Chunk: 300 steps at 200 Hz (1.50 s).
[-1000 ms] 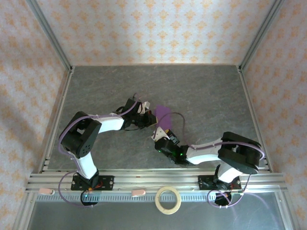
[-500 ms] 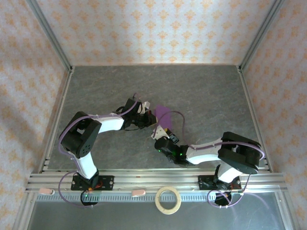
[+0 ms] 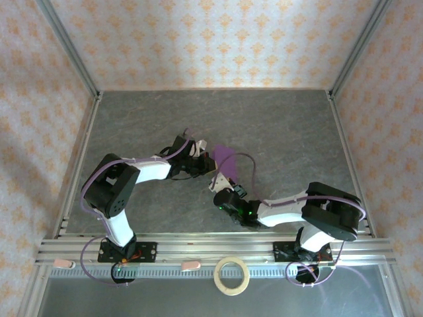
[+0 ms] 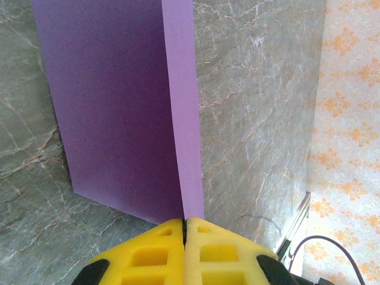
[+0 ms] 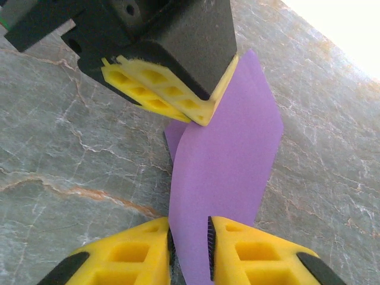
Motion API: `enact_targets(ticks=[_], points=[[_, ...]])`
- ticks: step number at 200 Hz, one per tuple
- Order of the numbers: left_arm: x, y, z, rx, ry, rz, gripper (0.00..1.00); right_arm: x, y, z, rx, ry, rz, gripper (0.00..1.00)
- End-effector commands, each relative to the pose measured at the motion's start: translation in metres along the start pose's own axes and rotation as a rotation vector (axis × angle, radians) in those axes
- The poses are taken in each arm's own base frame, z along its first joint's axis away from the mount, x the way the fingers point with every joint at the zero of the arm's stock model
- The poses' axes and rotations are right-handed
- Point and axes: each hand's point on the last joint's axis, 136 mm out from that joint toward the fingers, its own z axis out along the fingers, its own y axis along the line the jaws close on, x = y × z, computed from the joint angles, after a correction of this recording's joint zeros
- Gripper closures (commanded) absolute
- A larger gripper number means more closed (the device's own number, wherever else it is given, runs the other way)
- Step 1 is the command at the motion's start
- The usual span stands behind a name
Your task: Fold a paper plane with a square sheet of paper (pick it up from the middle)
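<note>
The square sheet of paper (image 3: pixel 225 156) is purple and stands bent along one crease above the table's middle. My left gripper (image 3: pixel 206 160) is shut on it. In the left wrist view the yellow pads (image 4: pixel 184 222) pinch the crease, and the sheet (image 4: pixel 119 101) spreads away to the left. My right gripper (image 3: pixel 221 179) reaches in from the near side. Its jaws (image 5: pixel 190 249) stand a little apart, with the lower end of the sheet (image 5: pixel 228 160) lying between them. The left gripper (image 5: pixel 199 116) shows just above. A paper plane is out of view.
A tan tape ring (image 3: pixel 232 275) lies on the near rail between the arm bases. The grey marble-patterned table (image 3: pixel 277 125) is bounded by metal frame rails and patterned walls. The right arm's cable loops beside the paper.
The right gripper's jaws have narrowed around the paper's near end. Both arms and the paper have hardly shifted.
</note>
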Motion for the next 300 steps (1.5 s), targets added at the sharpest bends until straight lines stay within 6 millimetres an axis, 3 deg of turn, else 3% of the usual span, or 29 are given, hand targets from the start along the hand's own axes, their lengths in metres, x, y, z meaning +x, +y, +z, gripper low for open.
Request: enact_targets(ticks=[1,136,224,241,253,274,300], points=[[-0.006,-0.010,-0.005,0.021,-0.006,0.011,0.98,-0.009,0.000,-0.005,-0.014,-0.032,0.039,0.76],[-0.005,-0.010,-0.005,0.021,-0.004,0.009,0.98,-0.002,0.004,0.002,-0.002,0.006,0.006,0.76],[-0.005,-0.009,-0.005,0.013,-0.005,0.008,0.96,-0.006,0.005,-0.002,-0.026,-0.007,0.028,0.94],[-0.007,-0.007,-0.006,0.000,-0.014,0.008,0.87,-0.008,0.009,-0.003,-0.055,-0.011,0.043,0.98],[-0.011,-0.005,-0.009,-0.018,-0.031,0.011,0.73,-0.010,0.013,-0.005,-0.088,-0.012,0.068,1.00],[-0.022,0.001,-0.020,-0.057,-0.079,0.009,0.58,-0.015,0.024,-0.003,-0.198,0.013,0.176,1.00],[-0.037,0.011,-0.042,-0.124,-0.143,0.006,0.49,-0.023,0.036,0.005,-0.401,0.099,0.401,1.00]])
